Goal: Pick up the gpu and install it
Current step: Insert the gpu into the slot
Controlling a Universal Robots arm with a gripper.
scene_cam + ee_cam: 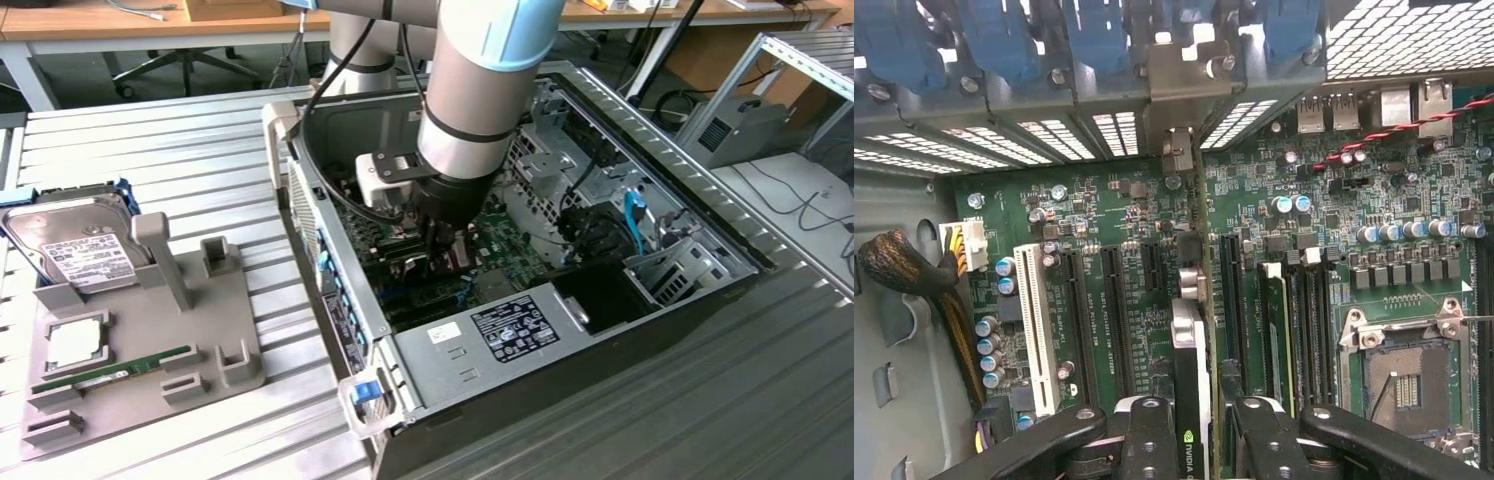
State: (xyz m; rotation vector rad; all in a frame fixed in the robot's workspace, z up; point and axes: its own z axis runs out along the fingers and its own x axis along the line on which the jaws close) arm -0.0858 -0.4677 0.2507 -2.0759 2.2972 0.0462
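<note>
Down inside the open computer case [694, 262], gripper [1194, 425] pinching the gpu [1191, 380] edge-on between its two fingers [1146, 440]. Card standing upright over the green motherboard [1124, 260], lined up along a long black expansion slot [1231, 290], metal bracket end reaching toward the rear slot covers [1184, 85]. Out on the bench [160, 150], grey fixture tray [134, 370] with the hard drive [74, 245] and memory stick [107, 372] sitting well apart from the case.
</note>
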